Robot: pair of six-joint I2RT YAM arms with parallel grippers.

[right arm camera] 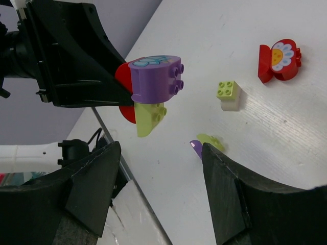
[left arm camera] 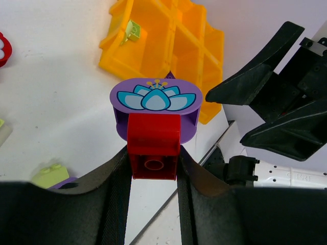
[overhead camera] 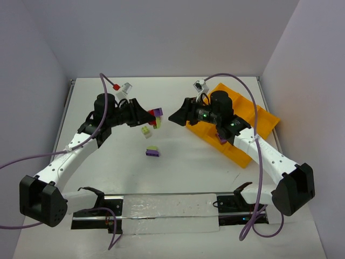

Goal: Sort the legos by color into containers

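Observation:
My left gripper (overhead camera: 151, 116) is shut on a clump of legos (overhead camera: 157, 115) held above the table. In the left wrist view its fingers (left arm camera: 118, 178) clamp a red brick (left arm camera: 153, 150) joined to a purple piece with a lotus print (left arm camera: 156, 102). The right wrist view shows the same clump, with the purple piece (right arm camera: 156, 79) above a yellow-green wedge (right arm camera: 148, 118). My right gripper (overhead camera: 172, 117) faces the clump a short way off, open and empty (right arm camera: 159, 148). The orange-yellow tray of containers (overhead camera: 253, 116) lies at the right, under my right arm. One compartment holds a yellow-green brick (left arm camera: 133, 31).
Loose on the table are a yellow-green and white brick (overhead camera: 146, 131) (right arm camera: 228, 94), a purple and green pair (overhead camera: 152, 151) (right arm camera: 204, 144), and a red brick with a flower print (right arm camera: 280, 60). A metal rail (overhead camera: 161, 208) runs along the near edge.

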